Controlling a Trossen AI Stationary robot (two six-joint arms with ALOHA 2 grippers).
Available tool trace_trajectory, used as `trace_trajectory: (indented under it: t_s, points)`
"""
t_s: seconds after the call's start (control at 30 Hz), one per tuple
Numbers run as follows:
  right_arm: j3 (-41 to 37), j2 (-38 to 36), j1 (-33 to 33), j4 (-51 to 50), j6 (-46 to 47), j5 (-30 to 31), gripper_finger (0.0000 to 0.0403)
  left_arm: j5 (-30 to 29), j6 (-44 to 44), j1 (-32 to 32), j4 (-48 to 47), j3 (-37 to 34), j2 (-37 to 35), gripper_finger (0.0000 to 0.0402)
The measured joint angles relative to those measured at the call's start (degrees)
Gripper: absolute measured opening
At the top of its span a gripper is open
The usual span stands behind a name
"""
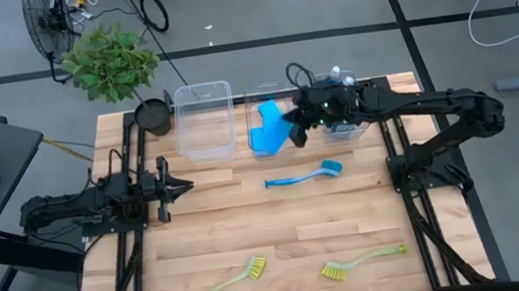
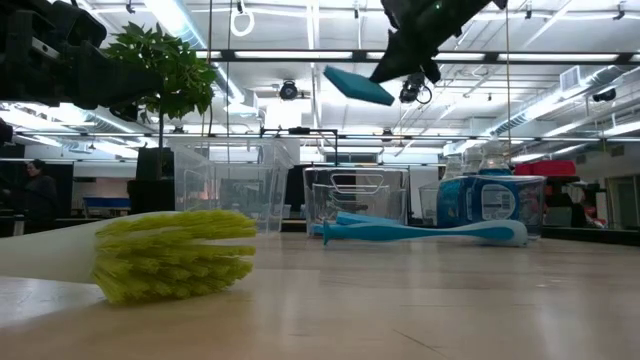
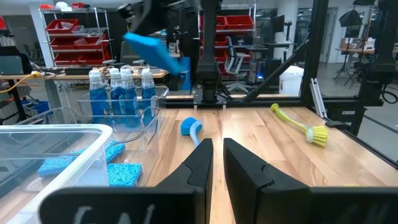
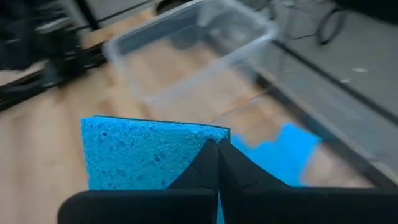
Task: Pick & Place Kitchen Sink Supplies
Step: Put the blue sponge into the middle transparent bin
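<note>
Only the right wrist view shows the pores of the flat blue rectangular sponge (image 4: 149, 152), pinched by one edge in the right gripper (image 4: 217, 155), whose fingers are clamped on it. The high view places that sponge (image 1: 271, 116) in the air over the middle clear plastic bin (image 1: 255, 98), where more blue sponges (image 1: 265, 141) lie. The low view shows it tilted, high above the pale wooden table (image 2: 420, 300). The left gripper (image 1: 182, 185) waits over the table's left side, fingers slightly apart. Red storage shelves (image 3: 71, 31) stand behind
</note>
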Motion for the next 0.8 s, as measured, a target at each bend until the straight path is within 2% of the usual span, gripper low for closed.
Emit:
trace_trajectory:
  t_s: [0.17, 0.43, 0.63, 0.8]
  points:
    - [-0.3, 0.0, -4.4, 1.5, -2.5, 4.0, 0.0000, 0.0, 0.0, 0.0, 0.0, 0.0, 0.0, 0.0044]
    - [-3.1, 0.0, -8.7, 5.0, -10.0, 4.0, 0.0000, 0.0, 0.0, 0.0, 0.0, 0.0, 0.0, 0.0044]
    - [-7.4, 0.8, -9.5, 14.4, -21.8, 3.4, 0.0000, 0.0, 0.0, 0.0, 0.0, 0.0, 0.0, 0.0044]
    - [-9.2, 3.4, -9.5, 19.4, -32.8, -0.8, 0.0000, 0.0, 0.0, 0.0, 0.0, 0.0, 0.0, 0.0044]
